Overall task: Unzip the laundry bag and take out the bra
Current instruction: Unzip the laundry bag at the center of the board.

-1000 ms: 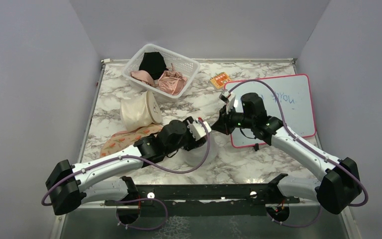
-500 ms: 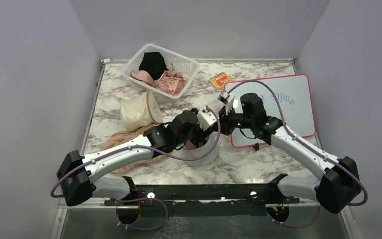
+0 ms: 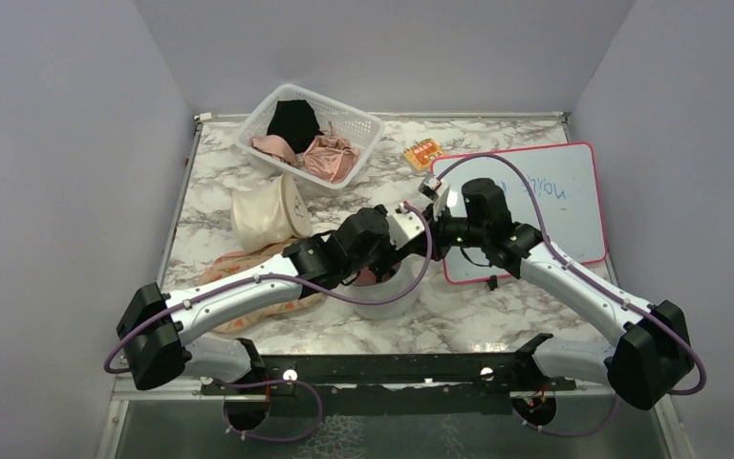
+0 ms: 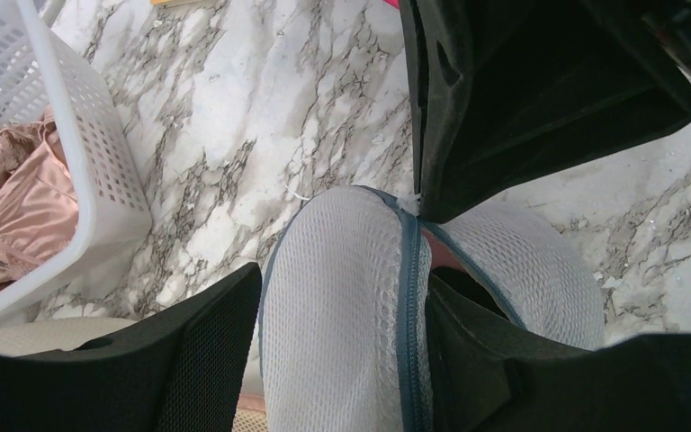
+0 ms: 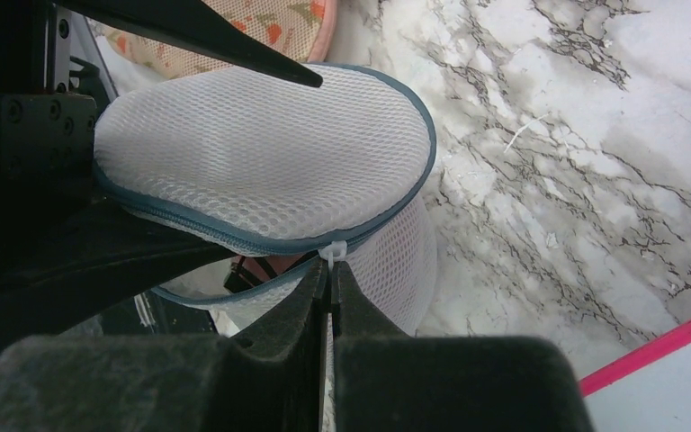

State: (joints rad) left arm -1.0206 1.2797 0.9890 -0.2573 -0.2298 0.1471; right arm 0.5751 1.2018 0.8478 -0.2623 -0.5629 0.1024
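The laundry bag (image 3: 392, 292) stands at mid table, a round white mesh drum with a grey-blue zip. Its lid (image 5: 261, 153) is lifted and the zip (image 4: 407, 297) is partly undone. Pink fabric with a dark strap, the bra (image 5: 261, 267), shows through the gap. My right gripper (image 5: 331, 270) is shut on the white zip pull (image 5: 333, 250) at the bag's far edge. My left gripper (image 4: 342, 279) is open and straddles the lid: one finger (image 4: 198, 360) outside it, the other finger (image 4: 495, 360) in the opening.
A white basket (image 3: 251, 124) of clothes stands at the back left. A cream cylindrical bag (image 3: 263, 215) and a flat peach floral pouch (image 3: 234, 270) lie left of the laundry bag. A pink-framed whiteboard (image 3: 559, 206) lies right, an orange box (image 3: 423, 153) behind it.
My left arm has reached forward and to the right, bringing its gripper over the bag's lid. The right arm has stayed put, holding the zip pull.
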